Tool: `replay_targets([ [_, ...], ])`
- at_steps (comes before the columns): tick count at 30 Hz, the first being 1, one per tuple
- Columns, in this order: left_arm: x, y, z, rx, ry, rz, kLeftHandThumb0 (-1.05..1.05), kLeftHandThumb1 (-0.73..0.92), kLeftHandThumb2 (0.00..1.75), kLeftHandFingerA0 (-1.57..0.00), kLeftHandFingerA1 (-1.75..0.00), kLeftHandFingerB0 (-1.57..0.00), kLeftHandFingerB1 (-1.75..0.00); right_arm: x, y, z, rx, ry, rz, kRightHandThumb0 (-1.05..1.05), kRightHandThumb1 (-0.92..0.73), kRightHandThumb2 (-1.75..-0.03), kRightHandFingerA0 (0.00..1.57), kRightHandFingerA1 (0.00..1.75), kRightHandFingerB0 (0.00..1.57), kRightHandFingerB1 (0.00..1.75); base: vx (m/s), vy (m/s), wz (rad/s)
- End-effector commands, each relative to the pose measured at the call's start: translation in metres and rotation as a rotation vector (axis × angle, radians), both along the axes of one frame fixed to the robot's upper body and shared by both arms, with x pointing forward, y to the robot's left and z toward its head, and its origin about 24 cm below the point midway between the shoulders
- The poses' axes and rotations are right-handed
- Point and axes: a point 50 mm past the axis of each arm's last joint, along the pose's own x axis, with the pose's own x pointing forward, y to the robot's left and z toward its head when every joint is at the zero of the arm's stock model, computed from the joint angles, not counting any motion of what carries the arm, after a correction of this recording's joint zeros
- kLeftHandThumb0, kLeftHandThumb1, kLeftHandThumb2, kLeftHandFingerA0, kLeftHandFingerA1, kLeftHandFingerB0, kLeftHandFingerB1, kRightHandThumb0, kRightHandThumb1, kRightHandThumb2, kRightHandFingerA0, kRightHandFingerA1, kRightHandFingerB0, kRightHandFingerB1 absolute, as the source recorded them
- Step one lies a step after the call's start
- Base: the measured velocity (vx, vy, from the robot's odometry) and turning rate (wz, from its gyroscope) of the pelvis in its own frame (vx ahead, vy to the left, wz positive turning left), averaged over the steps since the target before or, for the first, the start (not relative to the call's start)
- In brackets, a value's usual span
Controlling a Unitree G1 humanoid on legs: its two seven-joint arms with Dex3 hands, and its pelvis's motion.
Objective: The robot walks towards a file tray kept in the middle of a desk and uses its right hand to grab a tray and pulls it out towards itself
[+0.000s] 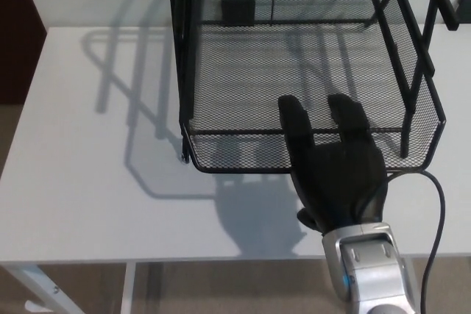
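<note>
On the white surface point(88, 182), the black mesh tray point(243, 79), likely light, stiff and free-sliding, juts from its file rack point(180, 34), front rim the natural hold, where the right robot hand point(335, 163) hooks over it.

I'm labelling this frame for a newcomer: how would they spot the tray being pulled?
On the white desk stands a black mesh file rack. Its lowest tray juts toward the camera; alone, its front rim lies under the right hand.
</note>
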Motion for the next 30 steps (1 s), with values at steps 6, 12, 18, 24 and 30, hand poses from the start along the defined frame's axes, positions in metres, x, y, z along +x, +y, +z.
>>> replay_targets([
  [6, 0.001, 0.002, 0.002, 0.019, -0.011, -0.014, -0.76, 0.58, 0.94, -0.56, -0.53, -0.41, -0.48, -0.008, -0.005, -0.008, 0.031, 0.073, -0.013, -0.76, -0.44, -0.54, 0.04, 0.41, 0.14, 0.32, 0.00, 0.000, 0.00],
  [12, -0.001, 0.004, 0.001, 0.016, -0.010, -0.020, -0.77, 0.59, 0.95, -0.56, -0.53, -0.41, -0.48, -0.020, -0.001, -0.004, 0.036, 0.071, 0.012, -0.80, -0.35, -0.66, 0.06, 0.38, 0.14, 0.38, 0.00, 0.000, 0.00],
  [18, -0.001, 0.003, 0.001, 0.031, -0.006, -0.028, -0.78, 0.59, 0.95, -0.56, -0.53, -0.41, -0.48, -0.036, 0.001, -0.001, 0.023, 0.063, 0.036, -0.80, -0.46, -0.55, 0.03, 0.44, 0.17, 0.33, 0.00, 0.000, 0.00],
  [24, -0.002, 0.004, 0.001, 0.026, -0.005, -0.025, -0.77, 0.59, 0.96, -0.55, -0.53, -0.38, -0.47, -0.060, 0.002, 0.002, 0.011, 0.056, 0.069, -0.66, -0.38, -0.79, 0.00, 0.39, 0.08, 0.43, 0.00, 0.000, 0.00],
  [30, -0.002, 0.004, 0.001, 0.029, -0.002, -0.029, -0.77, 0.74, 0.63, -0.64, -0.39, -0.46, -0.35, -0.079, 0.001, 0.007, 0.017, 0.051, 0.093, -0.82, -0.45, -0.54, 0.00, 0.53, 0.13, 0.39, 0.00, 0.000, 0.00],
])
